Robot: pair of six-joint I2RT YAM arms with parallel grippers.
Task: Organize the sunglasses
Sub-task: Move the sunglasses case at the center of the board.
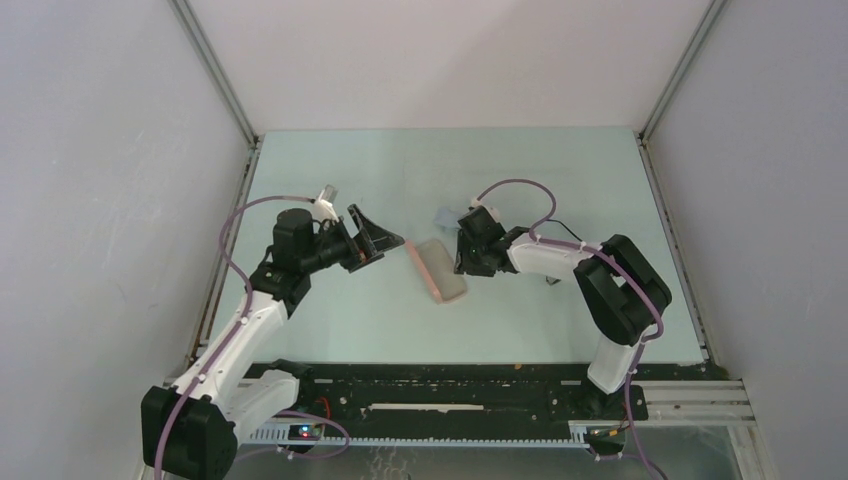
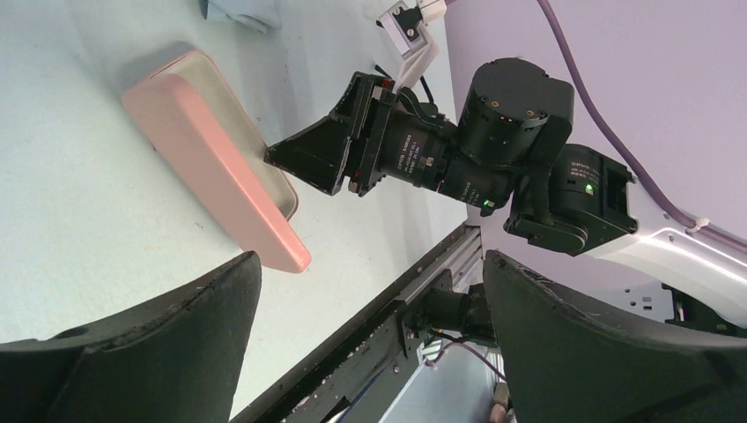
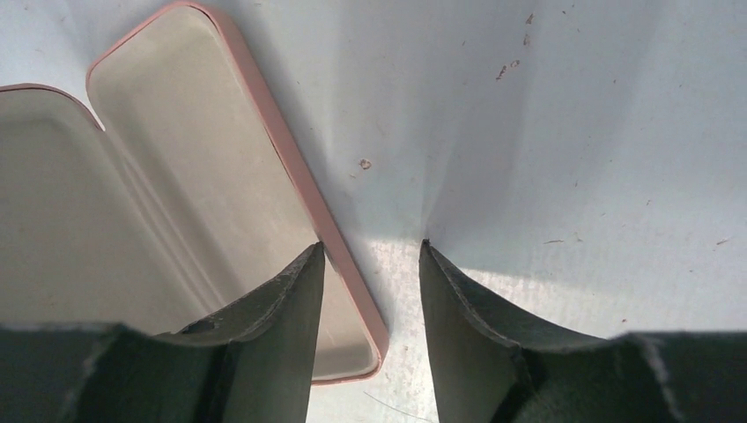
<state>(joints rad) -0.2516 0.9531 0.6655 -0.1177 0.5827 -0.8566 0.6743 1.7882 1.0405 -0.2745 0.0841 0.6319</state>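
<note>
Overhead, the left gripper (image 1: 383,235) hangs spread wide just left of the open pink case (image 1: 437,270). The right gripper (image 1: 463,262) sits at the case's right edge, and a grey-blue cloth (image 1: 445,215) lies just behind. The sunglasses are hard to make out; a small dark piece (image 1: 551,283) peeks from under the right forearm, and I cannot tell whether it is them.

From the left wrist, the case (image 2: 220,159) lies ahead with the right gripper (image 2: 304,159) at its rim.

From the right wrist, the gripper (image 3: 370,245) stands partly spread astride the case's rim (image 3: 291,159), one finger inside and one on the table (image 3: 573,132).
</note>
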